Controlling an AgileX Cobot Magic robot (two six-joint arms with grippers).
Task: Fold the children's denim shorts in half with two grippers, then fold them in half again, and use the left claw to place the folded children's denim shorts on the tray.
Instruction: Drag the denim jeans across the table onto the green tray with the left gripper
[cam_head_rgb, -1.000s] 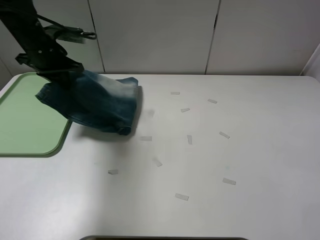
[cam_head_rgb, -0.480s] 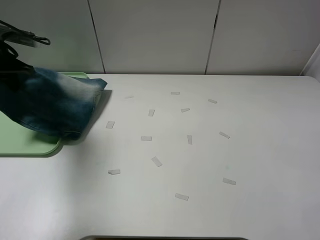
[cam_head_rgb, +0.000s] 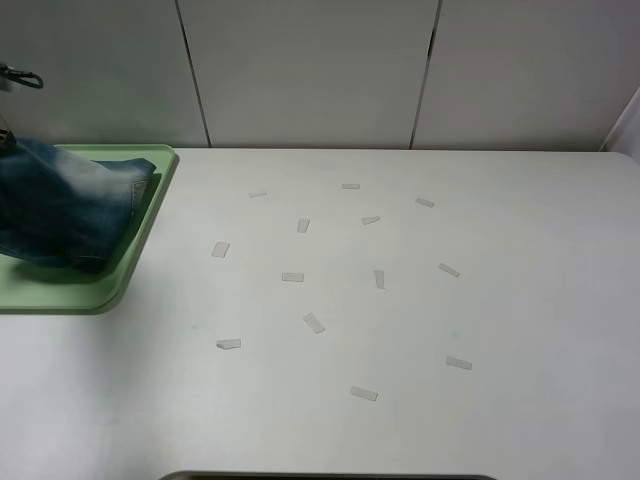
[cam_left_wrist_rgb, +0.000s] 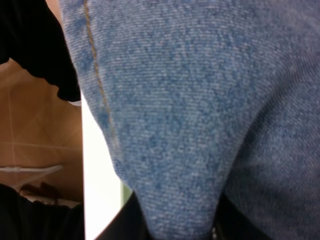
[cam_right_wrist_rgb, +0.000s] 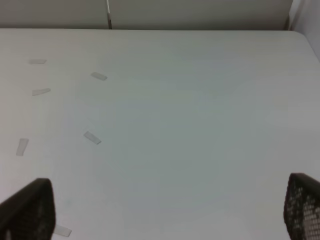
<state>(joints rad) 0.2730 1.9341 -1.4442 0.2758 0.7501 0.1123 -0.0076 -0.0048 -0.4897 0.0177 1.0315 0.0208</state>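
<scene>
Covering the tray (cam_head_rgb: 150, 205), shorts (cam_head_rgb: 60, 215) seemingly clamped by left jaws; right jaws apart.

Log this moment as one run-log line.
left claw: shut on folded blue denim shorts | shorts: over light-green plastic tray | right gripper: open, empty

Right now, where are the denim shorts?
In the exterior high view, the folded denim shorts are at the far left, over the green tray, partly cut off by the frame edge.

Flat tape strips (cam_head_rgb: 292, 277) across table (cam_head_rgb: 520, 300)
</scene>
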